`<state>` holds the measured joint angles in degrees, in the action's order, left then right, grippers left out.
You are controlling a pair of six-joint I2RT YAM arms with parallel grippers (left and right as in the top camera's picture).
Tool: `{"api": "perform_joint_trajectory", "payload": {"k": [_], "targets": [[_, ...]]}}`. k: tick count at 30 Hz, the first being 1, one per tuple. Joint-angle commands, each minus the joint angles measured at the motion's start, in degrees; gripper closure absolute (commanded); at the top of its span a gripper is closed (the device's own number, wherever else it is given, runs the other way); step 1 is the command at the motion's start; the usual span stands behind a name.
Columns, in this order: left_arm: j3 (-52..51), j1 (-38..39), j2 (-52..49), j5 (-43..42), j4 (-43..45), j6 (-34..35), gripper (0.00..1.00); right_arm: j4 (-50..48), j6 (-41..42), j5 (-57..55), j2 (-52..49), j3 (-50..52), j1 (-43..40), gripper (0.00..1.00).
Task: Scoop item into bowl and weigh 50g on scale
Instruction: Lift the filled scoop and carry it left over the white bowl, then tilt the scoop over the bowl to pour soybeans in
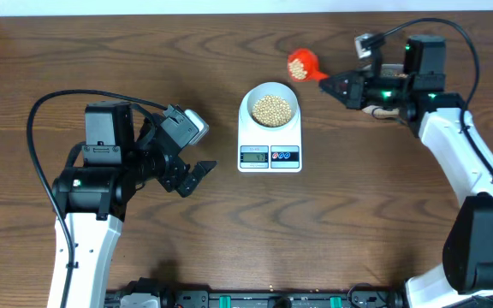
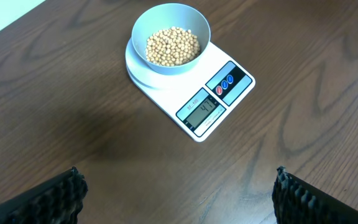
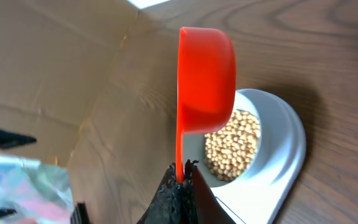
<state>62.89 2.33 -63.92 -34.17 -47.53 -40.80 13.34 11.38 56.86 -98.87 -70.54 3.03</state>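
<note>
right pincer [image 1: 336, 83] is pressed together on the handle of a red scoop [image 1: 300, 64], holding it in the air just beside the far right rim of the bowl [image 2: 166, 15], not yet over it. from overhead, a few tan beans seem to lie in the scoop. left pincer [image 1: 188, 178] is spread wide and holds nothing; it hovers over the wooden table [image 1: 358, 214], well apart from the scale [image 2: 179, 87] on its right.

the bowl sits on the round platform of the scale, and a heap of soybeans [image 2: 171, 46] covers its bottom. the display [image 2: 201, 112] is lit, and its digits seem to read 47.

by my judgement the step in hand is topping up: most of the load is already in the bowl, and the scoop brings a little more. the next move calls for carrying the scoop over the bowl and tipping it slowly, a few beans at a time, watching the display so the weight does not overshoot. a quick tip could spill beans onto the scale or the table.

counted: two pincers, one scoop, one bowl, one scale with one display and three round buttons [image 2: 224, 84], one red and two blue. the soybeans are too many to count.
</note>
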Motion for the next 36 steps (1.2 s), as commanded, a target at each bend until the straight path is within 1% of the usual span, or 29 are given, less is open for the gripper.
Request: {"api": "perform_joint_trajectory", "payload": {"k": [1,8,14,19,36], "targets": [[1.09,-0.28,-0.17,-0.09,-0.02,-0.74,0.02,-0.26,-9.66,0.48,1.14,-0.7,2.19,0.99],[1.09,-0.28,-0.17,-0.09,-0.02,-0.74,0.03,0.81,-20.79,0.04,1.14,-0.68,3.82,0.99],[1.09,-0.28,-0.17,-0.09,-0.02,-0.74,0.02,0.81,-26.69,-0.22,1.14,-0.68,4.22,0.99],[1.09,-0.28,-0.17,-0.09,-0.02,-0.76,0.02,0.92,-26.69,-5.31,1.14,-0.68,4.22,0.99],[1.09,-0.28,-0.17,-0.09,-0.02,-0.74,0.02,0.98,-26.71,-5.38,1.14,-0.66,4.22,0.99]]}}
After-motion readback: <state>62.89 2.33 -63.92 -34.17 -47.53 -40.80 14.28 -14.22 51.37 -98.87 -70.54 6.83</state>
